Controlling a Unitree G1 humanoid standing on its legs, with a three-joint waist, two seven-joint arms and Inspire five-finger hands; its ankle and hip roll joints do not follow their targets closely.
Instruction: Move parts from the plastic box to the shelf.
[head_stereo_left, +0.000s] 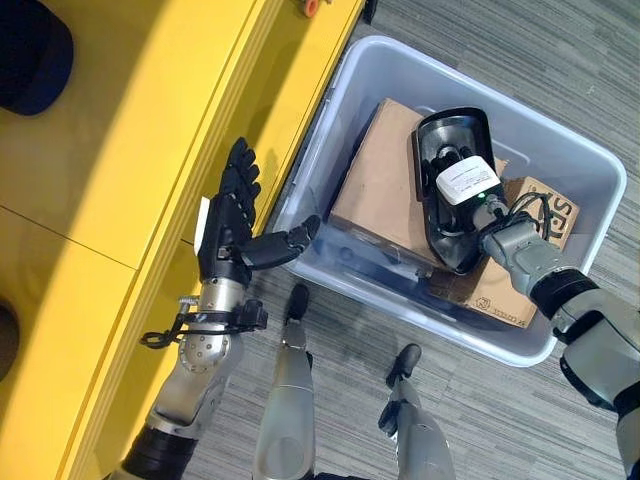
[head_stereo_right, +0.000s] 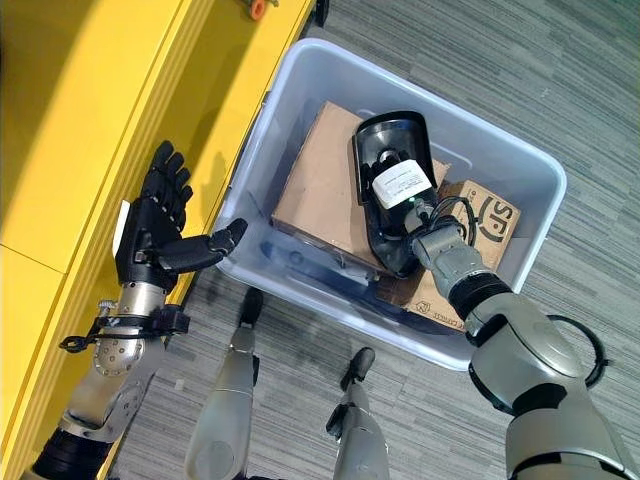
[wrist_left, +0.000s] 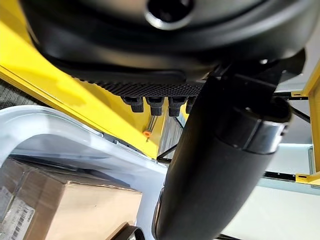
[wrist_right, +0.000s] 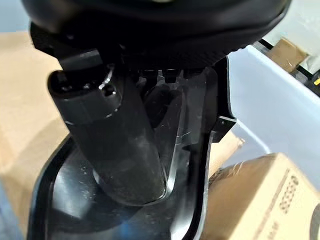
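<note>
Reaching into the plastic box (head_stereo_left: 590, 170), the right hand (head_stereo_left: 462, 180) lies inside a black moulded part (head_stereo_left: 455, 215), fingers and thumb open against its inner wall in the right wrist view; I read this as not yet a grasp on the part. Risk: the part is long and smooth, the open hand at its middle, so on lifting it may pivot or slide out of the fingers, or its lower end may catch the box rim. It rests tilted across a large cardboard box (head_stereo_left: 380, 180) and a smaller printed carton (head_stereo_left: 520, 285), both inside the plastic box; either could shift when the part comes away. Left hand (head_stereo_left: 228, 215) hovers open, fingers straight, over the edge of the yellow shelf (head_stereo_left: 100, 170), holding nothing.
</note>
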